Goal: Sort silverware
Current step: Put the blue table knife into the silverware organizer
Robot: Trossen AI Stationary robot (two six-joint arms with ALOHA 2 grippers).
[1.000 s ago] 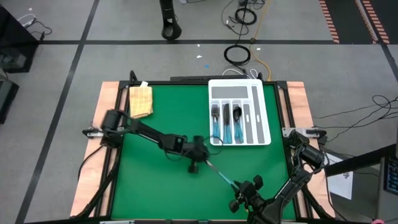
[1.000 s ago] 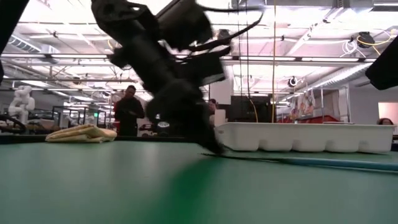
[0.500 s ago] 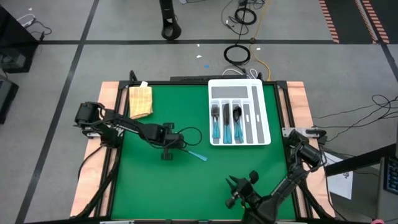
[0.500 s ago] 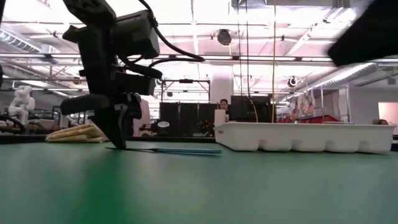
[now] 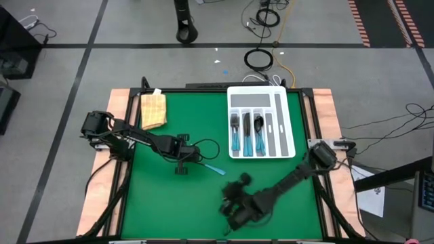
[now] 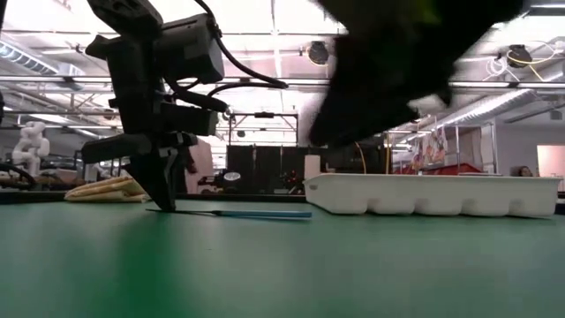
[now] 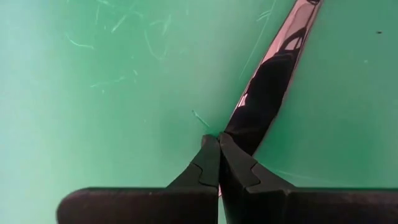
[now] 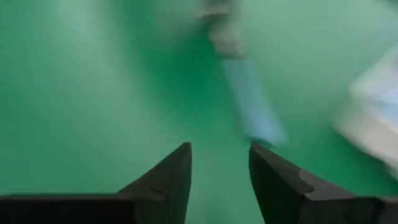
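I count most silverware (image 5: 245, 135) already in the tray (image 5: 285, 129). One knife (image 5: 211, 168) remains on the desk (image 5: 163, 203), left gripper (image 5: 182, 166) pinching its blade. Right gripper (image 5: 234, 207), at its five o'clock, gapes empty.

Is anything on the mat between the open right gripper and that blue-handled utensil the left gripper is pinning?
Nothing visible: bare green mat lies between the right gripper and the blue-handled utensil, whose metal end sits at the shut left gripper.
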